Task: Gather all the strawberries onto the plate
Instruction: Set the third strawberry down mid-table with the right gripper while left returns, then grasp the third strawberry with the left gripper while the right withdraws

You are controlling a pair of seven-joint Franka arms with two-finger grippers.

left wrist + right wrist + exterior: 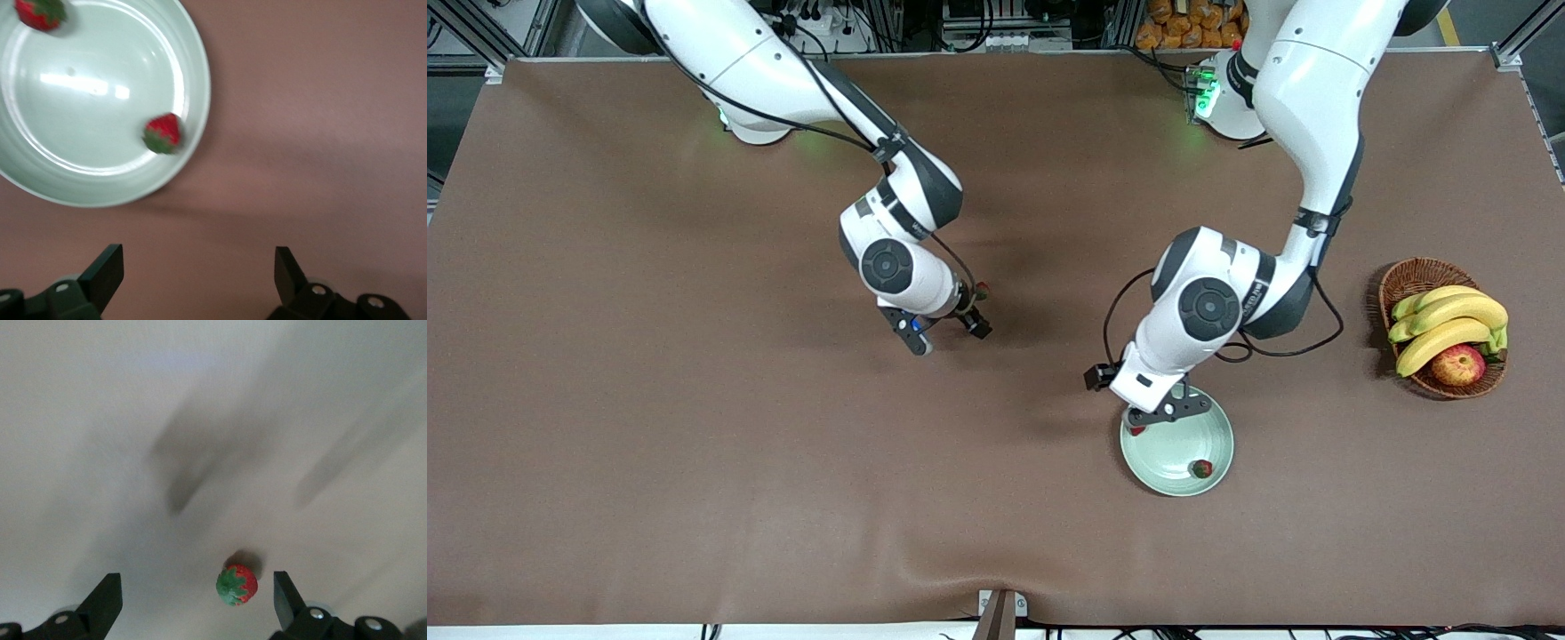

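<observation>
Brown table (694, 462) carries a wicker basket (1405, 276) of bananas (1449, 324) and an apple (1458, 364) at the left arm's end. Mint-green plate (1178, 476) holds two strawberries: one (1202, 468) at its five o'clock rim, another (1136, 431) at nine o'clock. Left gripper (199, 267) hangs over the plate's edge, jaws spread. Right gripper (198, 595) hangs mid-table, jaws released, with the third strawberry (237, 585) below its fingers.

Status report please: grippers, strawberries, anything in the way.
Left gripper open, empty, over the plate. Two strawberries in it. Right gripper open above the table near the third strawberry. Nothing in the way.
</observation>
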